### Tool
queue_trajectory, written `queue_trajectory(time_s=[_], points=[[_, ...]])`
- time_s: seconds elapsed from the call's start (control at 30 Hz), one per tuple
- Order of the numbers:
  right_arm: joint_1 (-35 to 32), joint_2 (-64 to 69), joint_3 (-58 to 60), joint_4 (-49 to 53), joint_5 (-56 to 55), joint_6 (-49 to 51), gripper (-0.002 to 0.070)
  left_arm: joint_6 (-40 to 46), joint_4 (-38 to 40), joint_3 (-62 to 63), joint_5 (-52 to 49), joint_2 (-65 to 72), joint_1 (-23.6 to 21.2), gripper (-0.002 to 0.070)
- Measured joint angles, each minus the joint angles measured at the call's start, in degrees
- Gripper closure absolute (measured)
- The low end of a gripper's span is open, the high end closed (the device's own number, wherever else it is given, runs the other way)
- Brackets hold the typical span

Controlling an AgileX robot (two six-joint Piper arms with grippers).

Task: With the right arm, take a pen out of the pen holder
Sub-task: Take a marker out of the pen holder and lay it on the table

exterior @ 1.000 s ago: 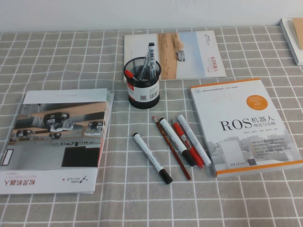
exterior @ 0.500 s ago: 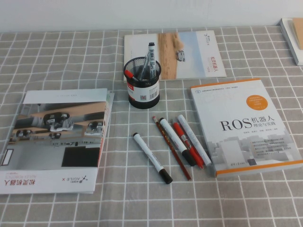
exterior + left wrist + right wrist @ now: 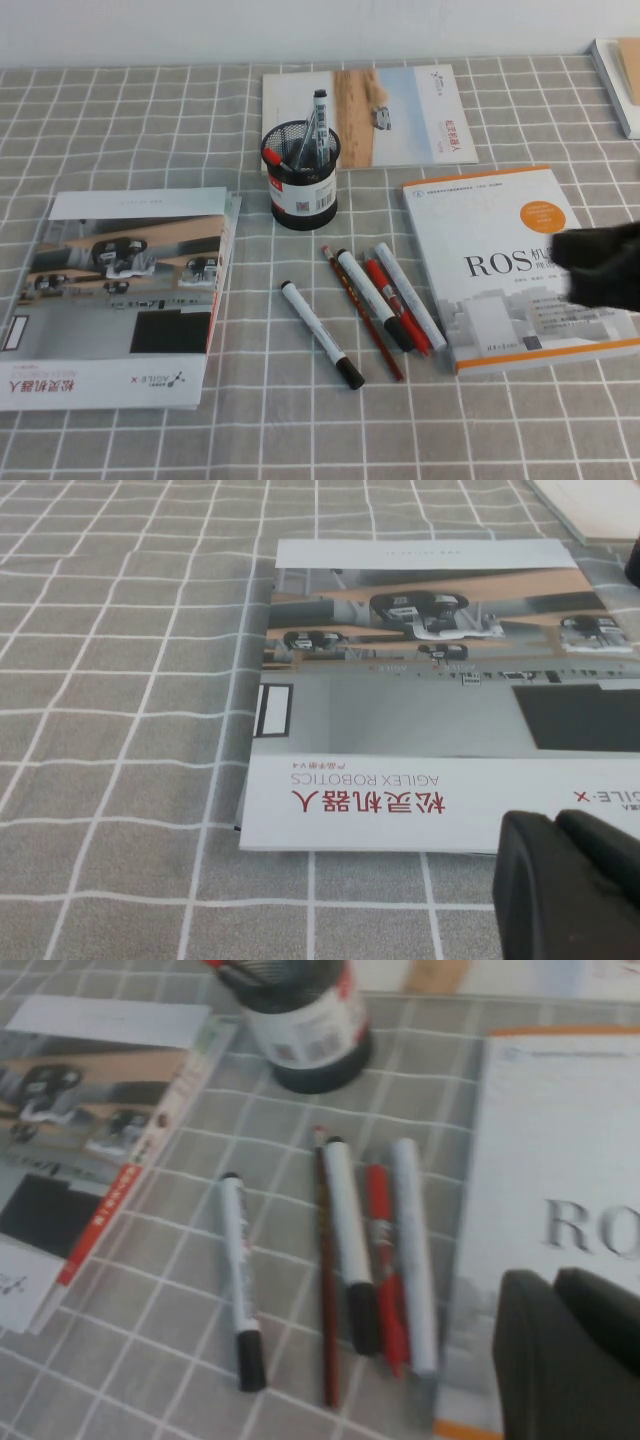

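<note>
Checked cloth; pen near-upright in holder

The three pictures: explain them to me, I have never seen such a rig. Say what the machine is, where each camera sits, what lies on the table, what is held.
It is a two-armed table robot. One camera looks down from above; one sits on each wrist. On the checked cloth stand a mesh pen holder with pens in it, five loose pens in front, a ROS book, a brochure and a booklet. The right gripper hovers shut over the ROS book, holding nothing; the left gripper, shut and empty, hangs beside the brochure.
</note>
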State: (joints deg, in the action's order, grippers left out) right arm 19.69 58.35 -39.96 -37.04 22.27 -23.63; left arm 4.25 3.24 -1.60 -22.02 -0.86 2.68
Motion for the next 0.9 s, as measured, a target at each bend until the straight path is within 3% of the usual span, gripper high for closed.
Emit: queue_trajectory(time_s=[0.27, 0.57, 0.7, 0.9], points=[[16.03, 15.68, -7.99, 4.80, -14.24, 0.00, 0.0688, 0.00, 0.00, 0.00, 0.00, 0.00, 0.00, 0.0680], [21.88, 28.24, -14.86, 10.12, -28.40, 0.00, 0.0643, 0.00, 0.00, 0.00, 0.00, 0.00, 0.00, 0.0680], [21.99, 32.51, -17.11, 10.54, -34.12, 0.00, 0.0552, 0.00, 0.00, 0.00, 0.00, 0.00, 0.00, 0.0680], [21.99, 37.81, -19.00, 11.24, -44.99, 0.00, 0.0308, 0.00, 0.00, 0.00, 0.00, 0.00, 0.00, 0.0680]])
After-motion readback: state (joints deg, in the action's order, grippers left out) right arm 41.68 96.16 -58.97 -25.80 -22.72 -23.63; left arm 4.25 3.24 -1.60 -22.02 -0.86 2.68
